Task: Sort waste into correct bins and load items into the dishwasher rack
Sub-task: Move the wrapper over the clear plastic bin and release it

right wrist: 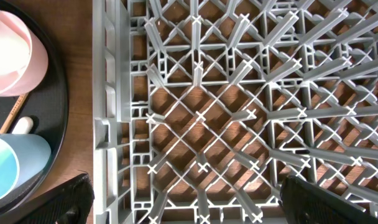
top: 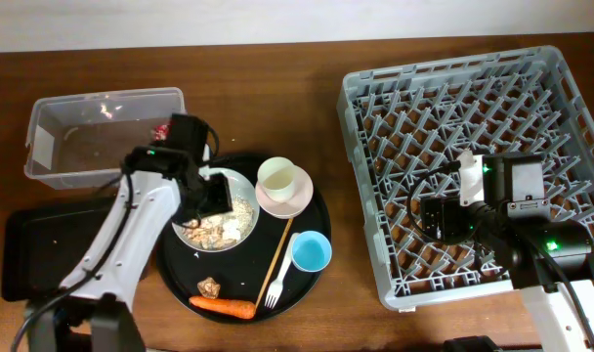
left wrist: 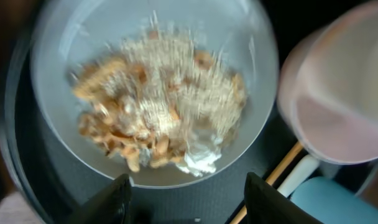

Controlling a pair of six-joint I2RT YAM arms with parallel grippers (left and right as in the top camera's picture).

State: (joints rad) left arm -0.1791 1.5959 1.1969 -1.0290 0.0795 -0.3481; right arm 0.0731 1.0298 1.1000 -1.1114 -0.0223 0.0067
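Two bowls (top: 248,191) (top: 301,198), two cups (top: 277,176) (top: 311,251), one fork (top: 275,284), one carrot (top: 222,307), two bins (top: 43,147) (top: 33,254), one rack (top: 473,98), one round tray (top: 180,274).

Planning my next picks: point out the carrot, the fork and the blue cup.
carrot (top: 222,307), overhead view, mid-body.
fork (top: 276,281), overhead view, handle.
blue cup (top: 311,251), overhead view, inner floor.

rack (top: 424,108) R | round tray (top: 180,269) ctr — bowl (top: 244,203) on it | tub (top: 45,147) rear-L
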